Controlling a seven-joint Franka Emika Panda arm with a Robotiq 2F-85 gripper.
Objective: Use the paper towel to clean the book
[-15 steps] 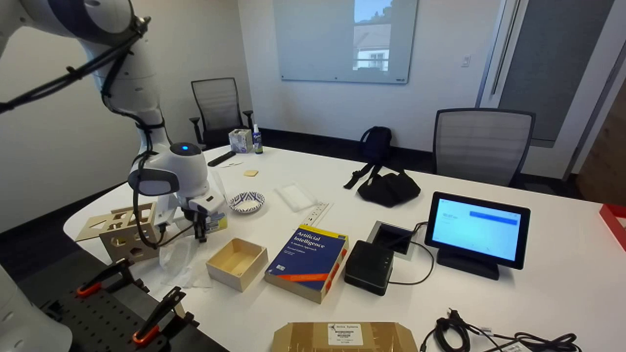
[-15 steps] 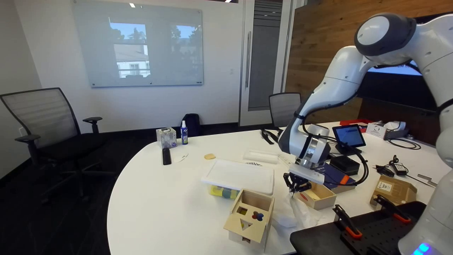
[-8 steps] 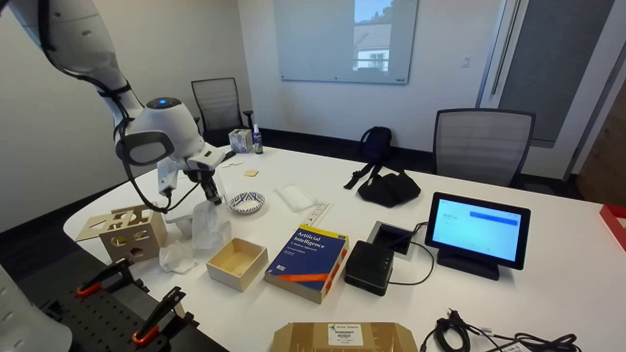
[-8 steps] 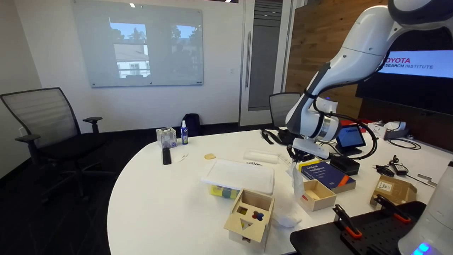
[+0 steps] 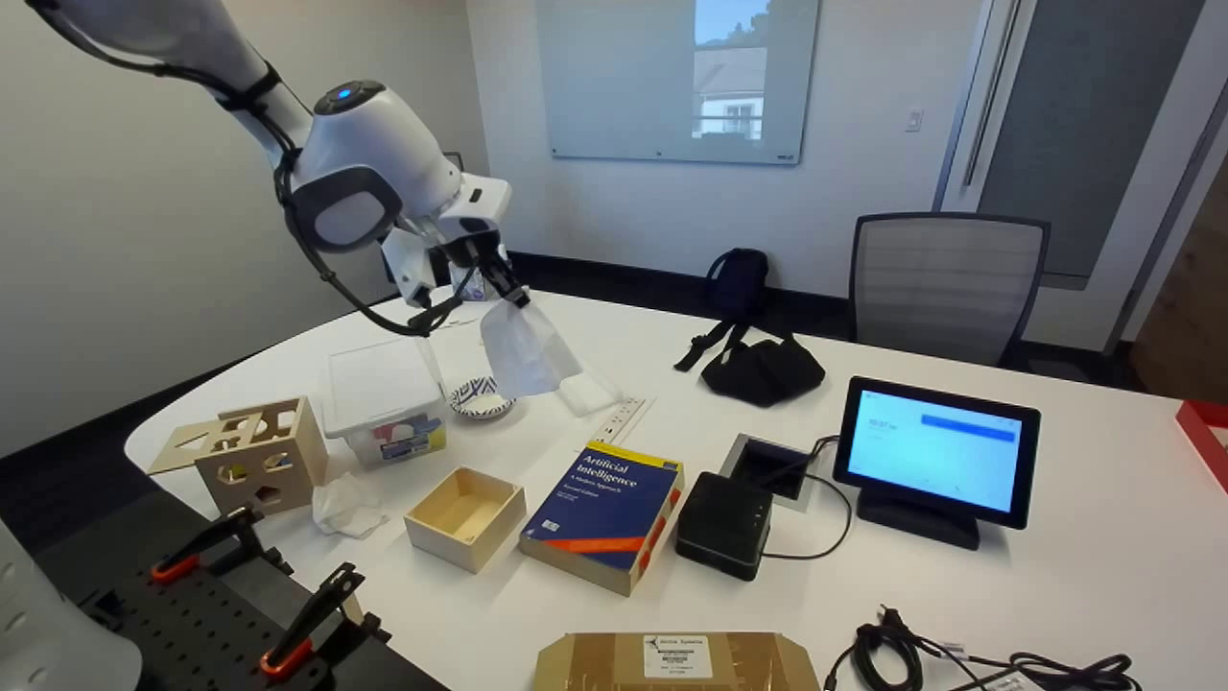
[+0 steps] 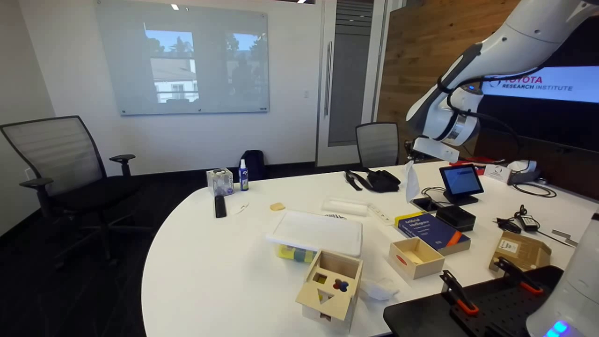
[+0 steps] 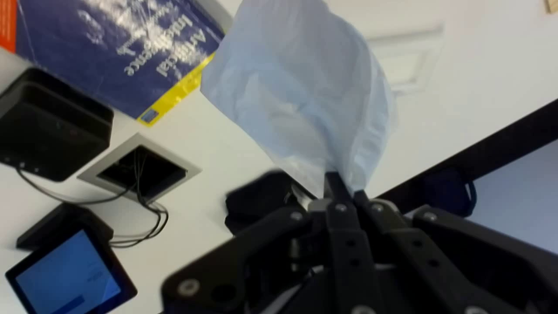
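Note:
The paper towel [image 5: 526,350], a thin white crumpled sheet, hangs in the air from my gripper [image 5: 519,297]. In the wrist view the gripper [image 7: 348,185] is shut, with the towel [image 7: 301,87] pinched at the fingertips and spreading out wide. Below lies the book [image 5: 609,504], dark blue with a yellow edge and an orange band, flat on the table in both exterior views. The towel [image 6: 412,185] is well above the tabletop and apart from the book [image 6: 433,231], beyond its yellow edge. In the wrist view the towel covers one corner of the book [image 7: 117,48].
Beside the book stand an open wooden box [image 5: 467,523] and a black device [image 5: 724,526], with a tablet [image 5: 935,451] farther off. A crumpled white piece [image 5: 347,506] lies near the wooden shape sorter [image 5: 259,456]. A lidded bin [image 5: 384,389] and patterned bowl [image 5: 483,398] stand behind.
From low beside the wooden box, my gripper has risen and swung toward the table's far side, lifting the paper towel off the table. The other crumpled white piece stays behind; the book has not moved.

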